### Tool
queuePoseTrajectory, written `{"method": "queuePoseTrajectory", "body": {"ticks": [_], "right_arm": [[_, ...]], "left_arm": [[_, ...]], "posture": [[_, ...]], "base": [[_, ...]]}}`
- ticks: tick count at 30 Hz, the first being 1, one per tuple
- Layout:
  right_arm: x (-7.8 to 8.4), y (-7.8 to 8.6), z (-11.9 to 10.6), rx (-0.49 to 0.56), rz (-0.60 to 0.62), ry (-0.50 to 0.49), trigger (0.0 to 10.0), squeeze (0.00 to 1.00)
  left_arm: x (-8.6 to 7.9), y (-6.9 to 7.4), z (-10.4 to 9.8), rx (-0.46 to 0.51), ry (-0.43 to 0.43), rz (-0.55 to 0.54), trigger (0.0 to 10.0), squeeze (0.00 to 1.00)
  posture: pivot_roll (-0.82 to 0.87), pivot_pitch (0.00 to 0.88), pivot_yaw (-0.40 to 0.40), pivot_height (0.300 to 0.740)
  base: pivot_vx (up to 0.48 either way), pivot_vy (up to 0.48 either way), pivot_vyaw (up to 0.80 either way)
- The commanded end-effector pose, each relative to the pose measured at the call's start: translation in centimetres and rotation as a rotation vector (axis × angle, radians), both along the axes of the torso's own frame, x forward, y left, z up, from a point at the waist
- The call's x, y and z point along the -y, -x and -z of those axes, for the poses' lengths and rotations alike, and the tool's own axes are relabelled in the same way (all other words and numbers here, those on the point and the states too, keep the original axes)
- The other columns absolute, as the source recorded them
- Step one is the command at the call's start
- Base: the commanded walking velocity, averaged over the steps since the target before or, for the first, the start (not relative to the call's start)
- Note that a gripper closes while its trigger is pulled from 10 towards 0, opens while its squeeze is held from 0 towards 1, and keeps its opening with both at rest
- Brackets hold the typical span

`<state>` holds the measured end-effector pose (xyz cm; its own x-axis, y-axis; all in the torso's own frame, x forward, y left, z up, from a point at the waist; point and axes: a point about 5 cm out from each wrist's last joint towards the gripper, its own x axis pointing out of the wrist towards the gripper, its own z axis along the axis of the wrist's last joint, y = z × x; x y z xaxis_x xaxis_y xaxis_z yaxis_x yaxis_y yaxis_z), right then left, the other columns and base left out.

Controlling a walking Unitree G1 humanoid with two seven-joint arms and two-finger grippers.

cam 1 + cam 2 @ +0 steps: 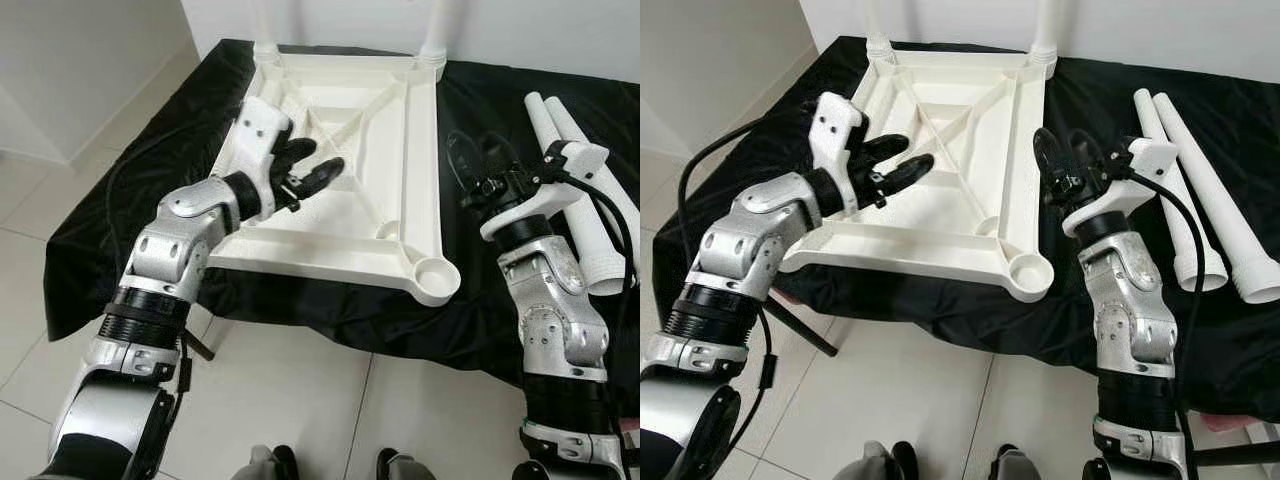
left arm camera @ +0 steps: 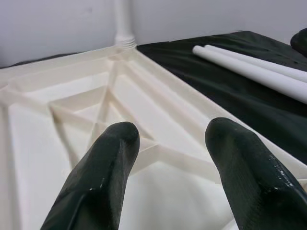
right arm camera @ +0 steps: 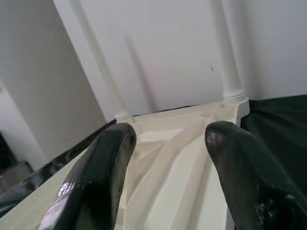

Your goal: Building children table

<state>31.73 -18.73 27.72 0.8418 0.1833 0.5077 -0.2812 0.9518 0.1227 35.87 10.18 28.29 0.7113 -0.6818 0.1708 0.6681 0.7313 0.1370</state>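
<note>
Left eye view: white tabletop (image 1: 340, 160) lies upside down on the black-draped table (image 1: 130, 190); left gripper (image 1: 312, 165) hovers over it, jaws apart. 
Right eye view: right gripper (image 1: 1065, 160) beside the tabletop's edge, jaws apart; two loose legs (image 1: 1200, 190) lie further right.

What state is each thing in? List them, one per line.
White plastic tabletop: upside down on the black cloth, two legs fitted at far corners, near sockets empty.
Two loose white plastic legs: lying unattached.
Left hand: open, above tabletop.
Right hand: open, holding nothing.
</note>
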Motion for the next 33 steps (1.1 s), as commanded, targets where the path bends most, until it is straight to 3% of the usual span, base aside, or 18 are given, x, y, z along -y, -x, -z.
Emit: {"method": "queuePoseTrajectory", "body": {"ticks": [1,4,8,14,19,21,25,33], "right_arm": [[-0.2,-0.6,0.4,-0.041,0.037,0.002,10.0,0.00],[-0.1,-1.3,0.9,-0.104,0.105,0.042,10.0,0.00],[-0.2,-2.1,1.4,-0.152,0.147,0.012,10.0,0.00],[-0.6,-2.5,1.4,-0.160,0.164,-0.003,10.0,0.00],[-1.0,-2.8,1.2,-0.148,0.174,0.004,10.0,0.00],[-1.0,-2.9,1.2,-0.150,0.174,0.004,10.0,0.00],[-1.3,-2.7,1.7,-0.117,0.212,0.080,10.0,0.00],[-1.7,-2.6,2.5,-0.107,0.228,0.112,10.0,0.00]], "left_arm": [[-1.1,-0.5,1.0,-0.061,0.025,-0.123,10.0,0.00],[-1.6,-0.9,1.6,-0.099,0.037,-0.176,10.0,0.00],[-2.4,-1.6,2.5,-0.154,0.081,-0.285,10.0,0.00],[-2.5,-1.8,3.0,-0.183,0.108,-0.339,10.0,0.00],[-3.0,-1.6,4.6,-0.271,0.156,-0.371,10.0,0.00],[-3.0,-1.6,4.7,-0.274,0.160,-0.367,10.0,0.00],[-3.9,-2.0,5.0,-0.220,0.136,-0.459,10.0,0.00],[-3.4,-1.4,5.7,-0.204,0.160,-0.495,10.0,0.00]], "posture": [[-0.08,0.117,0.097,0.740],[-0.08,0.101,0.089,0.740],[-0.09,0.065,0.079,0.740],[-0.09,0.051,0.074,0.740],[-0.11,0.022,0.070,0.740],[-0.11,0.022,0.070,0.740],[-0.11,0.015,0.068,0.740],[-0.13,0.023,0.069,0.740]], "base": [[0.000,0.000,0.00],[0.000,0.000,0.00],[0.000,0.000,0.00],[0.000,0.000,0.00],[0.000,0.000,0.00],[0.000,0.000,0.00],[0.000,0.000,0.00],[0.000,0.000,0.00]]}}
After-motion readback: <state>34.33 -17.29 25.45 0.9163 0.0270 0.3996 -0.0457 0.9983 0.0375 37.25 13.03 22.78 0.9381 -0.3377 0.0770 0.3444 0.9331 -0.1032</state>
